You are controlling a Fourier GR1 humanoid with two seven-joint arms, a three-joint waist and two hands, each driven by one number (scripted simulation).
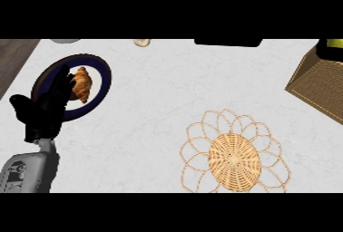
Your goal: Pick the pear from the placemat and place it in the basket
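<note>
White counter (pixel 161 99) holds a woven placemat (pixel 233 156) (bare), basket (pixel 320 84); left hand (pixel 47 106) rests, fingers released.

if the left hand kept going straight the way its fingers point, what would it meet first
Most likely the croissant on the dark blue plate. The left hand is open, its fingers pointing up and slightly right over the plate's left part. Its height above the plate is unclear, so it might pass over.
</note>
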